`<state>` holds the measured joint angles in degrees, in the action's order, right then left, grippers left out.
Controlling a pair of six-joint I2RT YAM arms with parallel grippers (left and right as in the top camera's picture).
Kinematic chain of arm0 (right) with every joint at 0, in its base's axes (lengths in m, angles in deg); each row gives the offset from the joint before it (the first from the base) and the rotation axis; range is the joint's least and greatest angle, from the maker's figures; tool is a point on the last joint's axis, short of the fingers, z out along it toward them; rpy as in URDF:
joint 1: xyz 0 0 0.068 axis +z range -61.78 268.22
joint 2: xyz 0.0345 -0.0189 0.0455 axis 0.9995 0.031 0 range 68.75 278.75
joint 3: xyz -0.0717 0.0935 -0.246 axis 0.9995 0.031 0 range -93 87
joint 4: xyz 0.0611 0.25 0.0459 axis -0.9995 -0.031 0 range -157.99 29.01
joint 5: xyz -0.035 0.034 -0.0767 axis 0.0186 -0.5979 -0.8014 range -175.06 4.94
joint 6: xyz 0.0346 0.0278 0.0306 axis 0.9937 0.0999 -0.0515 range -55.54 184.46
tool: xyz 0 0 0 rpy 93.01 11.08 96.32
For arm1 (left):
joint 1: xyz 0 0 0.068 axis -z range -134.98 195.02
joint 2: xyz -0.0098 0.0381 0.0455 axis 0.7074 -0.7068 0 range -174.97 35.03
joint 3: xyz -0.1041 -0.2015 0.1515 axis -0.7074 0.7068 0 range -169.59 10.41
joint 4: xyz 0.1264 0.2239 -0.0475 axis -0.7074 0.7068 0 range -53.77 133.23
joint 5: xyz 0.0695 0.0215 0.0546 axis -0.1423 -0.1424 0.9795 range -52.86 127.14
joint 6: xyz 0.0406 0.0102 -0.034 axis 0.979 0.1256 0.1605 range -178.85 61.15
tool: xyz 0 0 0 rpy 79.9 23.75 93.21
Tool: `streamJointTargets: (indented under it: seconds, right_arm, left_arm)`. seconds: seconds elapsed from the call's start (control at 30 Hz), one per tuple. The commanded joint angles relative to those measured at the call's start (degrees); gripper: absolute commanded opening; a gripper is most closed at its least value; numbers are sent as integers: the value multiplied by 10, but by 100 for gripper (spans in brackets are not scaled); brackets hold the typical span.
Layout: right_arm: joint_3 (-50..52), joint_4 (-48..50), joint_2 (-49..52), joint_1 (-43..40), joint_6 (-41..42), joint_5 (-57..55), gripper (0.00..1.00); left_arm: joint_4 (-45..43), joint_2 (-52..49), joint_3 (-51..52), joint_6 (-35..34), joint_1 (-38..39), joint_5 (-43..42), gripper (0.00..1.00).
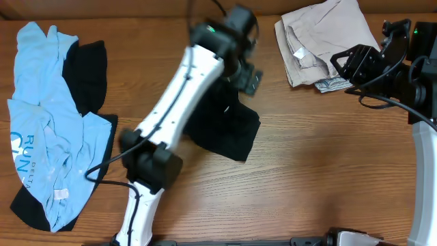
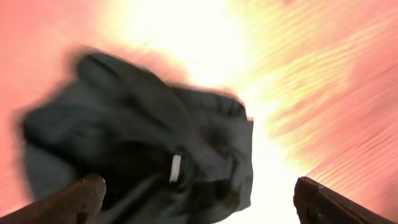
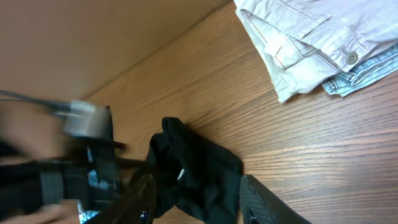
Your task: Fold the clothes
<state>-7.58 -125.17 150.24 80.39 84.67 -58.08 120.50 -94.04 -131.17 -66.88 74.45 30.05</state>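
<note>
A crumpled black garment (image 1: pixel 225 130) lies on the wooden table (image 1: pixel 321 171) at the centre, its small white tag (image 2: pixel 176 168) facing up. My left gripper (image 1: pixel 247 74) hovers over its far edge, open and empty; the left wrist view is motion-blurred, with the garment (image 2: pixel 124 124) below the spread fingers (image 2: pixel 198 184). My right gripper (image 1: pixel 343 63) is open and empty at the far right, beside the beige pieces (image 1: pixel 317 37). In the right wrist view its fingers (image 3: pixel 198 182) frame the black garment (image 3: pixel 199 155) from a distance. A light blue printed T-shirt (image 1: pixel 41 137) lies at the left.
More black fabric (image 1: pixel 85 75) lies under the blue T-shirt. The beige pieces (image 3: pixel 311 37) are folded over a light denim piece (image 3: pixel 364 74) at the back right. The left arm (image 1: pixel 177 102) stretches diagonally across the table's middle.
</note>
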Motion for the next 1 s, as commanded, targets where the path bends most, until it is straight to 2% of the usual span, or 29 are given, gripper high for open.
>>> streamJointTargets:
  seconds: [0.0, 0.13, 0.2, 0.23, 0.3, 0.4, 0.53, 0.7, 0.87, 0.97]
  right_arm:
    - [1, 0, 0, 15, -12, 2, 47]
    - [1, 16, 22, 86, -44, 2, 48]
    - [1, 38, 46, 148, -79, 1, 49]
    - [1, 72, 84, 218, -107, 0, 52]
    - [1, 97, 121, 267, -115, -24, 55]
    - [1, 126, 177, 323, -131, -61, 57]
    - [1, 163, 267, 382, -186, -59, 65]
    - [1, 188, 332, 411, -192, -63, 67]
    - [1, 202, 354, 413, -192, -64, 65]
    - [1, 214, 354, 413, -192, -63, 55]
  left_arm:
    - [24, 44, -121, -10, -42, -4, 100]
    - [36, 63, -182, -10, -95, -4, 100]
    - [36, 73, -188, -10, -125, -4, 100]
    - [41, 76, -188, -10, -159, -4, 100]
    - [48, 75, -186, -10, -181, -4, 100]
    - [62, 75, -183, -10, -209, -4, 100]
    - [75, 75, -183, -7, -239, -4, 100]
    - [81, 75, -183, 7, -247, -3, 100]
    - [84, 75, -183, 11, -247, -2, 100]
    - [85, 75, -183, 18, -247, -2, 100]
